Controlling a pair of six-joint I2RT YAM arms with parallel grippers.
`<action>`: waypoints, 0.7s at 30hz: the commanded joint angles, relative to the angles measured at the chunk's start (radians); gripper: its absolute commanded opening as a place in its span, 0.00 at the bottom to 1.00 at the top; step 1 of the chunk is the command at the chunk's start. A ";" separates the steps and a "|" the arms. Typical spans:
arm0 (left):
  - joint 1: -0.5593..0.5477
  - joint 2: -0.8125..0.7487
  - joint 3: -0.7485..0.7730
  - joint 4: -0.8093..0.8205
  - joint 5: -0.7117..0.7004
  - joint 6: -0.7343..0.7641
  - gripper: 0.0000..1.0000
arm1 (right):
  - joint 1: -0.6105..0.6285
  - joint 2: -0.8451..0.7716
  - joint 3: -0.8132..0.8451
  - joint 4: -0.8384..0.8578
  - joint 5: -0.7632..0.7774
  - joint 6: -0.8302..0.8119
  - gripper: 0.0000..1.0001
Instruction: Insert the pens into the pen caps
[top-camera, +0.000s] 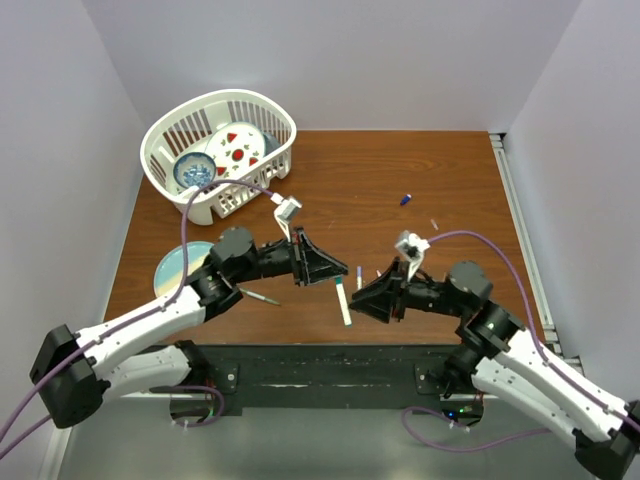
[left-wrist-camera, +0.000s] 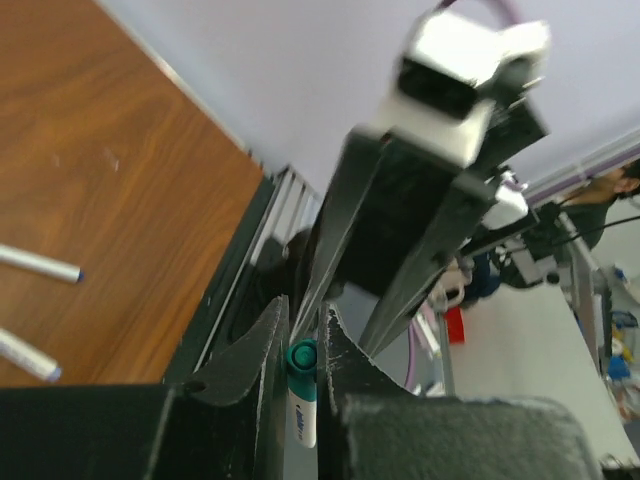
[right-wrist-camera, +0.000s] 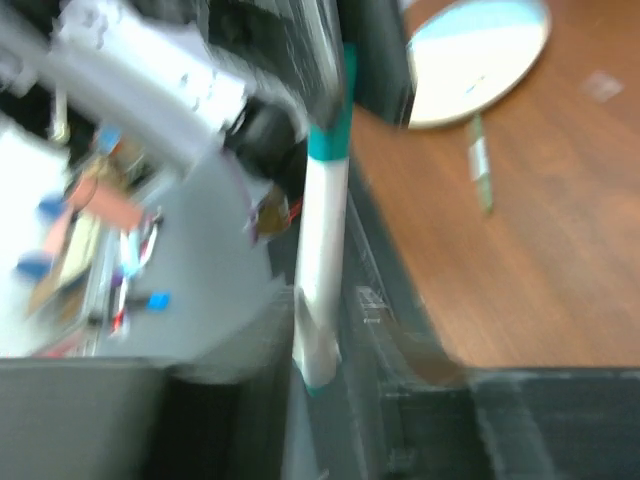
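Observation:
A white pen (top-camera: 345, 303) with a green cap (right-wrist-camera: 330, 135) hangs in the air between my two grippers, near the table's front edge. My left gripper (top-camera: 340, 270) is shut on its capped end; in the left wrist view the green cap (left-wrist-camera: 302, 358) sits pinched between the fingers. My right gripper (top-camera: 358, 297) stands open around the pen's lower end (right-wrist-camera: 318, 360), its jaws apart from the barrel in a blurred view. A loose blue pen cap (top-camera: 406, 198) lies at the back right. Another pen (top-camera: 260, 296) lies by the left arm, and two blue-tipped pens (left-wrist-camera: 40, 265) lie on the wood.
A white basket (top-camera: 165, 140) holding dishes stands at the back left. A pale blue plate (top-camera: 175, 268) lies at the left, under the left arm. A green-marked pen (right-wrist-camera: 482, 175) lies beside the plate (right-wrist-camera: 480, 60). Small bits (top-camera: 434, 224) lie mid-right.

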 joint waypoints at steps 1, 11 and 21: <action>0.044 0.092 0.089 -0.248 0.139 0.056 0.00 | -0.028 -0.186 -0.096 0.072 0.116 0.042 0.44; 0.125 0.472 0.254 -0.302 0.013 0.165 0.00 | -0.030 -0.541 -0.160 -0.273 0.197 0.120 0.88; 0.147 0.807 0.419 -0.378 -0.085 0.216 0.00 | -0.028 -0.477 -0.051 -0.361 0.251 0.064 0.95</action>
